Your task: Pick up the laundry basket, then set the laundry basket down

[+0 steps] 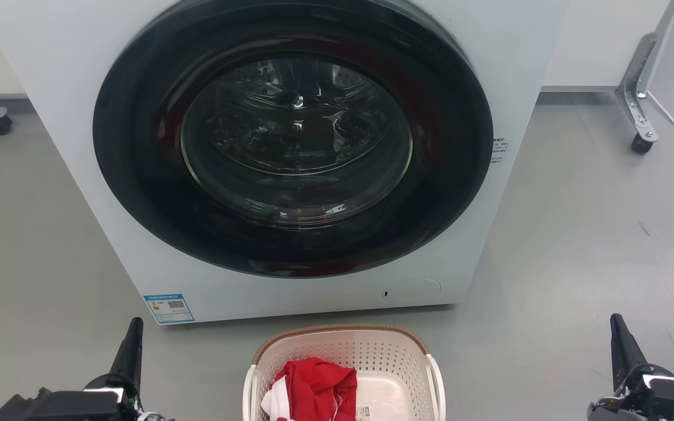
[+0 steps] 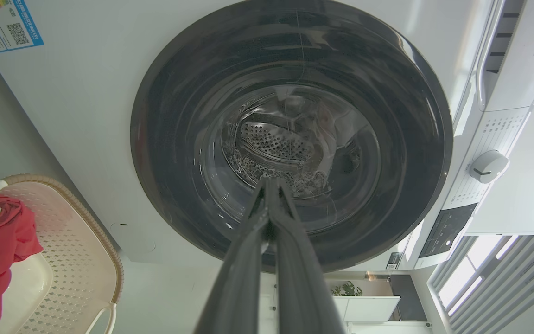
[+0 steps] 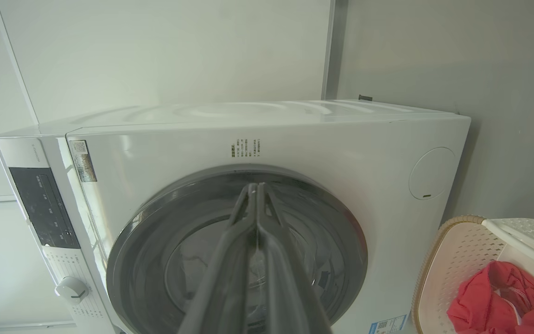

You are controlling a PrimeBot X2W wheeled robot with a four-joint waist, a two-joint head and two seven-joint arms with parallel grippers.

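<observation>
Dark and pressed flat together, the two long fingers of my left gripper (image 2: 269, 185) are clenched on nothing, their tips meeting in front of the washer's glass. My right gripper (image 3: 256, 188) reads the same: fingers closed tip to tip, nothing between them. On the head camera I see both low at the bottom corners, pointing up and well apart.

Between them, at the bottom middle, the cream-white perforated plastic laundry basket (image 1: 343, 329) with its brown woven-look rim and white side handles sits on the smooth grey floor (image 1: 577, 234), clear of both grippers. A crumpled red garment (image 1: 319, 386) lies in its left half, with a fold of white cloth (image 1: 272, 402) at the garment's lower left.

Just beyond the basket stands the white front-loading washing machine (image 1: 79, 146). Its round dark-ringed glass door (image 1: 293, 140) looks shut, and a blue rectangular label sticker (image 1: 168, 308) sits at the front's lower left corner.
</observation>
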